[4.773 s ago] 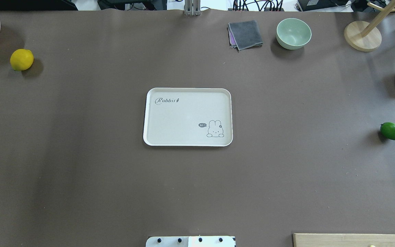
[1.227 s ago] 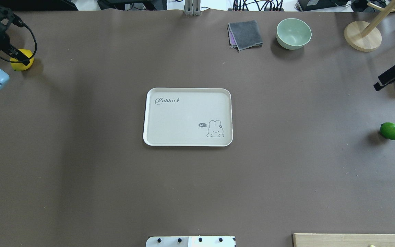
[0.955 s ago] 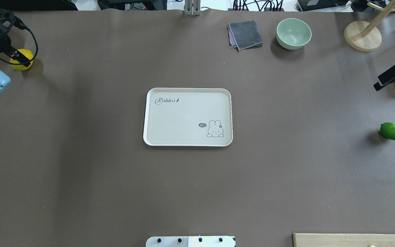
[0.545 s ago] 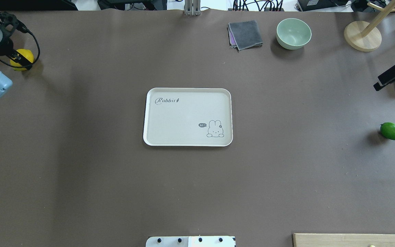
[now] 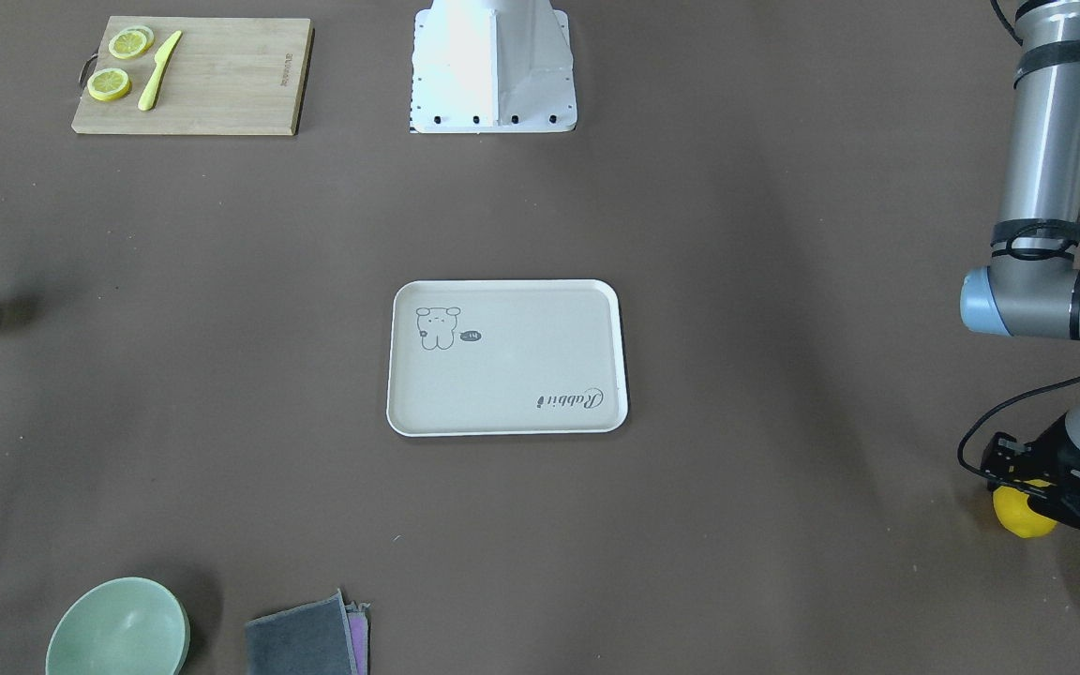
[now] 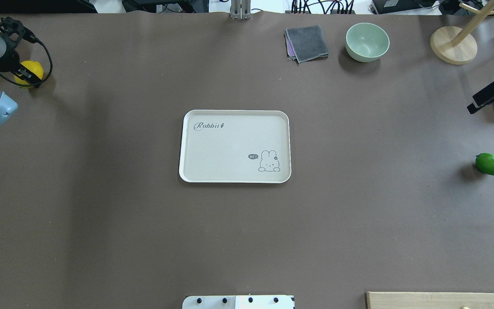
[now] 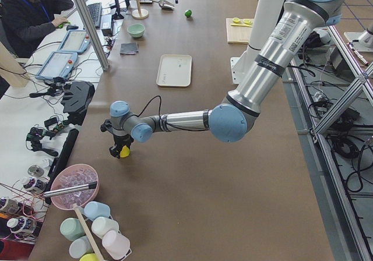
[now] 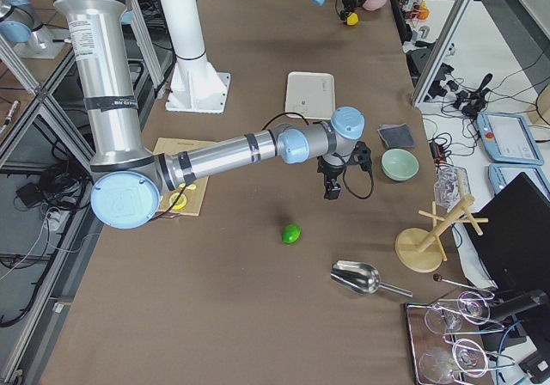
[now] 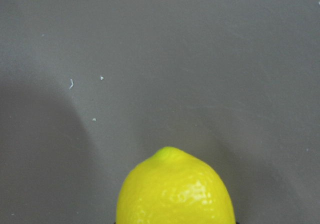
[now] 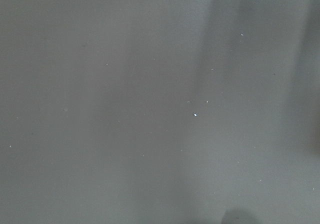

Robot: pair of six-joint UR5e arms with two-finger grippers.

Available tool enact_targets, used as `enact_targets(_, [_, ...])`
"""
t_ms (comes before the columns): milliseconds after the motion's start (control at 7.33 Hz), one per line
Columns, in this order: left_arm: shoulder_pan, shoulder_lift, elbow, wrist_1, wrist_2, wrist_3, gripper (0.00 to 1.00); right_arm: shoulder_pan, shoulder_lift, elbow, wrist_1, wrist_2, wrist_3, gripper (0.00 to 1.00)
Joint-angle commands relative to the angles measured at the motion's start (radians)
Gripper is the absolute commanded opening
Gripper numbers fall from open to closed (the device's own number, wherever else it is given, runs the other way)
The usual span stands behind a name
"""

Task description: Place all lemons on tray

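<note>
Logging zero of two placed: tray [image 6: 230,143] bare, yellow lemon [image 5: 1016,516] on surface beneath left tool [image 5: 1054,489], green lemon [image 6: 490,164] apart from right tool [image 6: 474,105]; left tool closed on the yellow lemon, right tool open and empty.

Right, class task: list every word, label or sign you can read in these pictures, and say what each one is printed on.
"Rabbit": script in one corner of the tray.
"hi": in the speech bubble beside the cartoon rabbit on the tray.
Cutting board: a small mark near one edge, too small to read.
Left arm: lettering on its upper tube, too small to read.
</note>
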Motion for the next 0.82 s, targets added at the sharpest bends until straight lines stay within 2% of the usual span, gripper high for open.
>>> enact_targets(0, [-0.001, -0.004, -0.034, 0.001, -0.018, -0.089, 0.0, 0.0, 0.0, 0.001, -0.001, 0.0, 0.002, 1.0])
enact_targets(273, [0.001, 0.004, -0.119, 0.008, -0.105, -0.265, 0.0, 0.0, 0.0, 0.007, 0.001, 0.0, 0.017, 1.0])
enact_targets(409, [0.023, 0.007, -0.162, 0.006, -0.143, -0.363, 0.0, 0.0, 0.0, 0.009, -0.001, 0.001, 0.019, 1.0])
enact_targets(545, [0.049, 0.006, -0.195, 0.001, -0.22, -0.478, 0.0, 0.0, 0.002, 0.01, 0.001, 0.002, 0.036, 1.0])
enact_targets(682, [0.1, 0.006, -0.263, -0.002, -0.231, -0.616, 0.0, -0.003, 0.002, 0.012, 0.001, 0.002, 0.04, 1.0])
